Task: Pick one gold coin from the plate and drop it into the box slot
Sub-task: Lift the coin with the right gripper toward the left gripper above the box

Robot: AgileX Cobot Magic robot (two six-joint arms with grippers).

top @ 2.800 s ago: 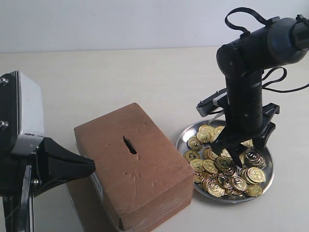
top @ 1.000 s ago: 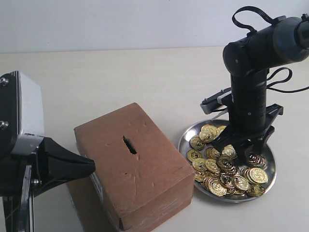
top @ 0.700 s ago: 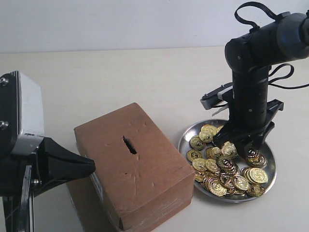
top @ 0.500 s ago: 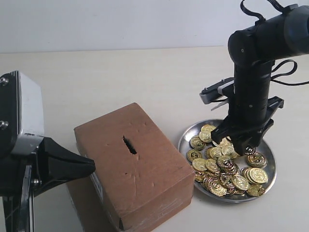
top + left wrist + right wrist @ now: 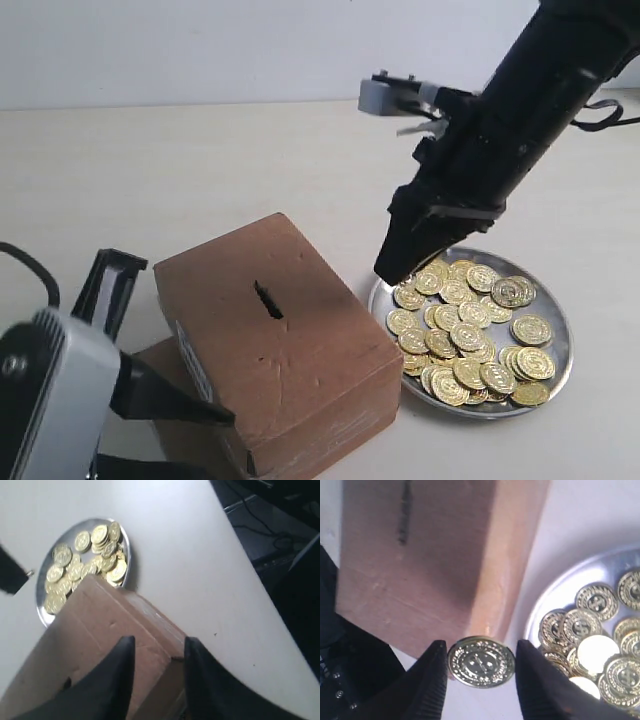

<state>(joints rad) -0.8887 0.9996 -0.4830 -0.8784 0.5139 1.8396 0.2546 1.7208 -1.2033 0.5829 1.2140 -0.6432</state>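
My right gripper point(image 5: 396, 262) hangs above the gap between the brown cardboard box point(image 5: 290, 370) and the silver plate point(image 5: 560, 375). It is shut on one gold coin point(image 5: 481, 662), held by its edges between the two black fingers point(image 5: 432, 680). The slot point(image 5: 268, 300) is a dark ragged slit in the box top, to the left of the gripper. Several gold coins point(image 5: 460, 340) lie in the plate. My left gripper point(image 5: 159, 640) is open over the box's near corner point(image 5: 105, 625) with nothing between its fingers.
A flat brown cardboard sheet point(image 5: 152, 358) lies under the box at its left. The pale table point(image 5: 250, 160) extends behind the box and plate. In the left wrist view the table's edge point(image 5: 250, 575) drops to a dark floor with cables.
My right gripper has risen out of the plate with one coin and swung left toward the box. The left arm has shifted and tilted at the lower left.
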